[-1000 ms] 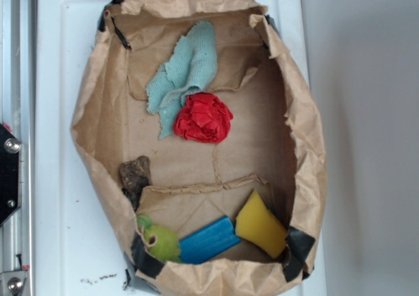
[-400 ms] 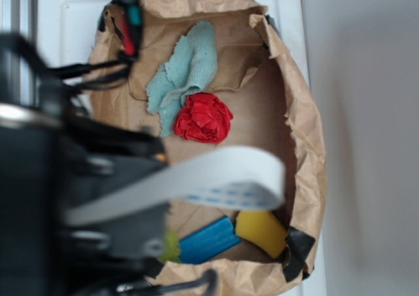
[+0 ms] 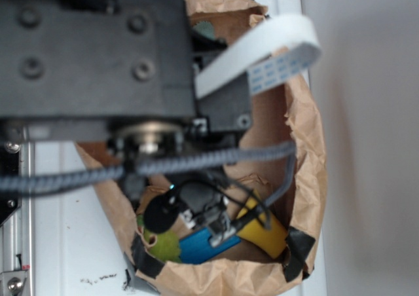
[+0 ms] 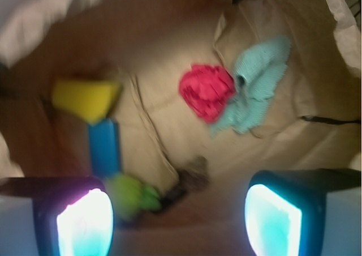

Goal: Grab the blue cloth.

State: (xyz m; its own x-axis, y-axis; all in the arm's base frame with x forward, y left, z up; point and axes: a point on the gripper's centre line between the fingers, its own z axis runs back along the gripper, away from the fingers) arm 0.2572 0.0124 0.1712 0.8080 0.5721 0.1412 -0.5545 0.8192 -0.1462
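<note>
- arm [image 3: 98, 54] fills most of the exterior view, blocks the far half of the paper bag [image 3: 308, 165]; only the near end of the bag is readable there
- paper bag holds everything, sits on a white bench [image 3: 65, 243]
- blue cloth [image 4: 257, 86] is visible in the wrist view only, apart from a tiny teal scrap at the arm's edge in exterior; lies toward the bag's far end wall, touching the red crumpled paper ball
- key relation: in the wrist view the cloth lies ahead of the end effector [image 4: 178, 222] and off to the frame's right, well apart, so my read is reach forward and rightward, then descend
- cloth long axis runs diagonally in the wrist view, upper right to lower left
- end effector: fingers [image 4: 85, 222] spread wide, nothing between them
- blue block [image 3: 206, 240], yellow sponge [image 3: 265, 234], green toy [image 3: 160, 243] at the bag's near end, clear of the path
- wrist view is blurred, weave detail not readable
</note>
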